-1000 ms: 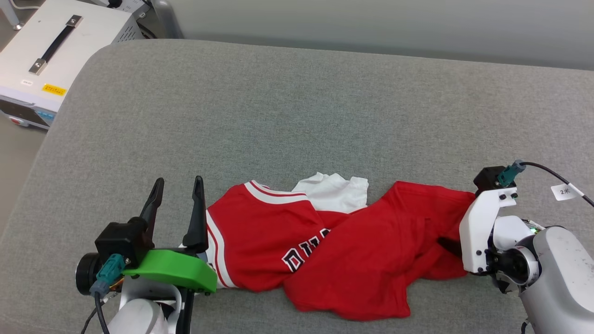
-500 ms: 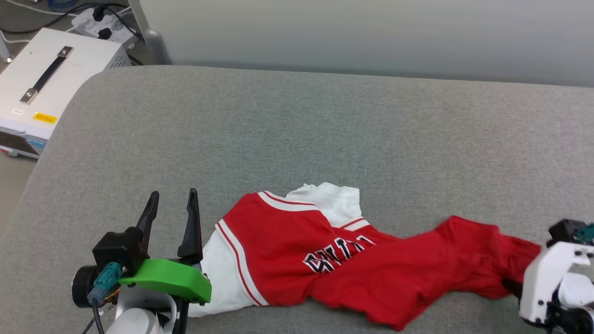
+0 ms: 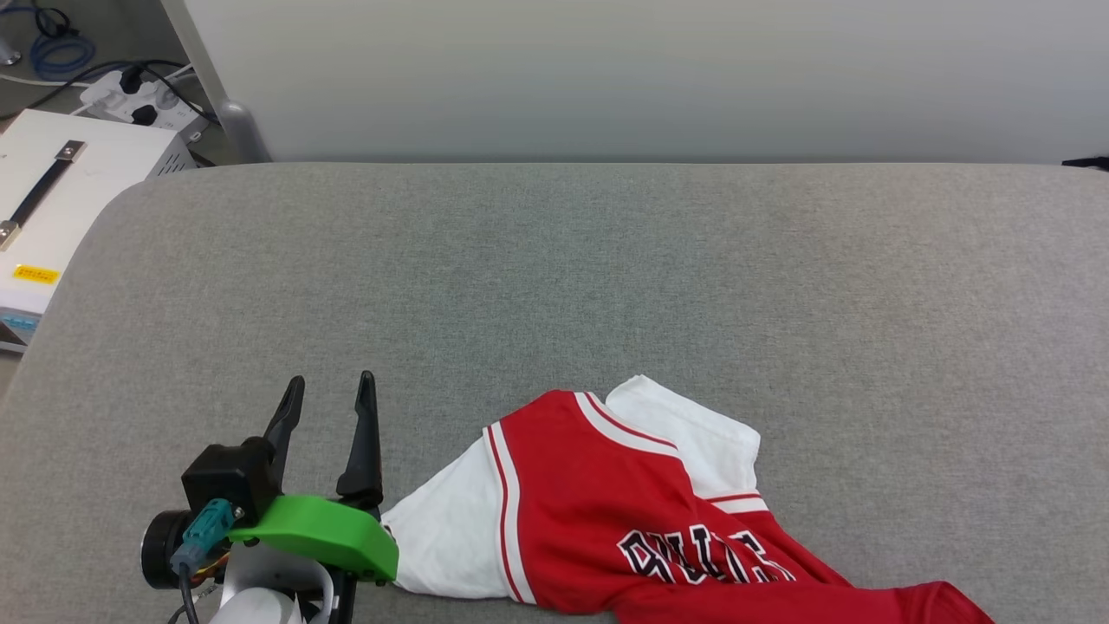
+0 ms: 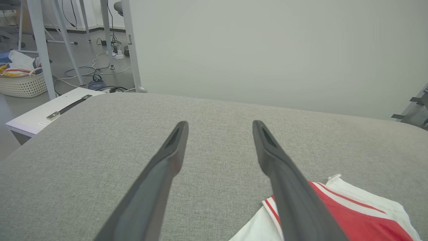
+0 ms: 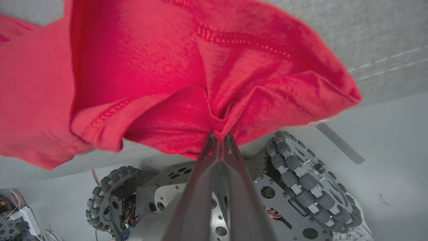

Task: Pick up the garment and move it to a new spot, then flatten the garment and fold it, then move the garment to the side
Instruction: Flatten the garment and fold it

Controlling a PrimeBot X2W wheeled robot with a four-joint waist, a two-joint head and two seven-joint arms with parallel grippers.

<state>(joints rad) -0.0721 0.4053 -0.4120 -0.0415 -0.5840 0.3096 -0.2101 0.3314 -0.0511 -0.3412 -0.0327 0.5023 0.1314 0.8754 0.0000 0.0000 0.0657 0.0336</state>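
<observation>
The garment [image 3: 606, 511], a red jersey T-shirt with white sleeves and a black-and-white print, lies stretched toward the lower right of the grey cushioned surface [image 3: 554, 277] in the head view. My left gripper [image 3: 329, 394] stands open at the lower left, just left of the white sleeve, with nothing between its fingers; the left wrist view shows the same gripper [image 4: 219, 125] open and the shirt's collar end [image 4: 351, 211] at its right. In the right wrist view my right gripper [image 5: 219, 135] is shut on a bunched red fold of the garment [image 5: 187, 83], near its stitched hem.
A white equipment box [image 3: 52, 199] with a black handle sits off the surface's left edge, with cables and a power strip [image 3: 130, 95] behind it. A pale wall runs along the back. Below the held cloth, the robot's wheeled base [image 5: 301, 184] stands on the floor.
My right gripper closed on the shirt's red hem and pulled it right and out of the head view, dragging the shirt rightward and stretching it out. The head camera tilted. The left gripper stayed open.
</observation>
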